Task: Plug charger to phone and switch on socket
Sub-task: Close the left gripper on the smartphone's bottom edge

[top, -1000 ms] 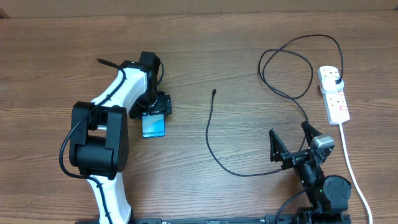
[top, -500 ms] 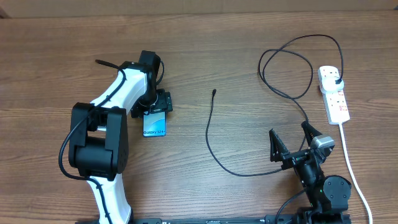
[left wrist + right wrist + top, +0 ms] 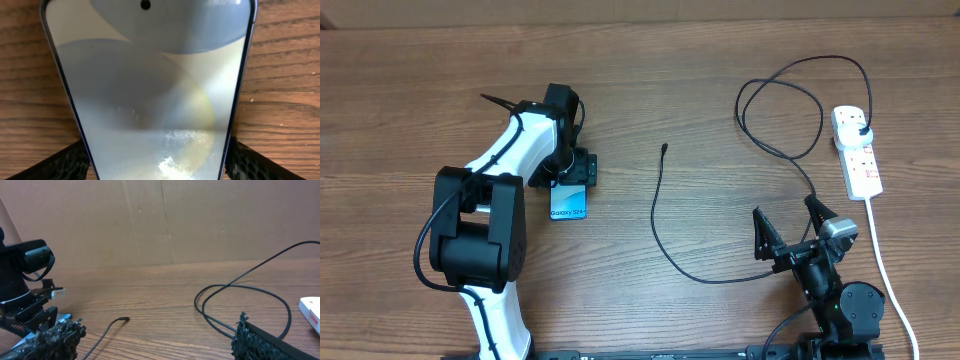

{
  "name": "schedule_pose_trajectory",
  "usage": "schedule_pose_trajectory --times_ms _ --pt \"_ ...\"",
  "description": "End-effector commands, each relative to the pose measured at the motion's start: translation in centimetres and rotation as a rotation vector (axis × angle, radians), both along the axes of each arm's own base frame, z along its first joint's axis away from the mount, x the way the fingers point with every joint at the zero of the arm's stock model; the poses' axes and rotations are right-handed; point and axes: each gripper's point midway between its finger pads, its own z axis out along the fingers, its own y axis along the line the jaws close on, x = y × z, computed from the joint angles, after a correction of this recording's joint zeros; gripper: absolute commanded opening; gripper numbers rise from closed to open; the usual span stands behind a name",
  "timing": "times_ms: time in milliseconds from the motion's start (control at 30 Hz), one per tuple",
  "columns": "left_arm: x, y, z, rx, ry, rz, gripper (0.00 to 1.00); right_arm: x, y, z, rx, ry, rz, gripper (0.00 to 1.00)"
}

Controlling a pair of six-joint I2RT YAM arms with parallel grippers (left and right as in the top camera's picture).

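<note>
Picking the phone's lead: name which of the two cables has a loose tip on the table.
The thin black charger: its tip lies free mid-table. The white cord runs off the near edge.

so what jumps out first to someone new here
The bright blue phone lies left of centre, clamped by the left gripper. The thin black charger snakes from mid-table in loops to the white socket at the right edge. The right gripper sits open at bottom right.
</note>
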Motion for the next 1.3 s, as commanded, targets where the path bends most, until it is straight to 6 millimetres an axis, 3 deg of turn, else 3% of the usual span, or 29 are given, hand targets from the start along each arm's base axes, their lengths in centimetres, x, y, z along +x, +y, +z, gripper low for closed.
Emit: schedule_pose_trajectory --times_ms 0,800,1267 --pt "-1.9 -1.0 -3.4 -0.053 0.086 -0.057 0.87 0.0 0.1 -0.2 -0.001 -0.005 0.005 1.0" --pt "-1.3 -0.1 -3.5 0.008 0.06 0.035 0.92 0.0 0.1 -0.2 -0.001 -0.005 0.005 1.0" --pt "-1.1 -0.1 -3.5 0.009 0.05 0.036 0.84 0.0 0.1 -0.2 -0.001 -0.005 0.005 1.0"
